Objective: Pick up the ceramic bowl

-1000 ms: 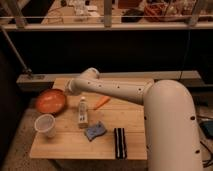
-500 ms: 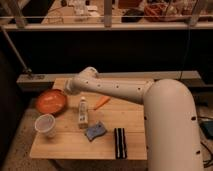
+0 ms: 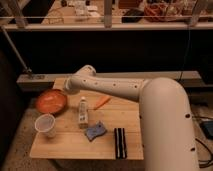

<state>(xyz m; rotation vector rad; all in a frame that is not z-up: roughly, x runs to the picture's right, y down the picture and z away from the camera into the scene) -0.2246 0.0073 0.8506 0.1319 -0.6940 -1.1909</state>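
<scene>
Glossy round orange-red ceramic bowl (image 3: 51,101), claw (image 3: 82,118) near it

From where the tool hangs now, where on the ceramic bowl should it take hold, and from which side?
Probably the rim of the ceramic bowl, on the side facing the tool, from above: the bowl sits upright, wide and shallow, so only its rim offers a hold. The tool hangs beside it.
</scene>
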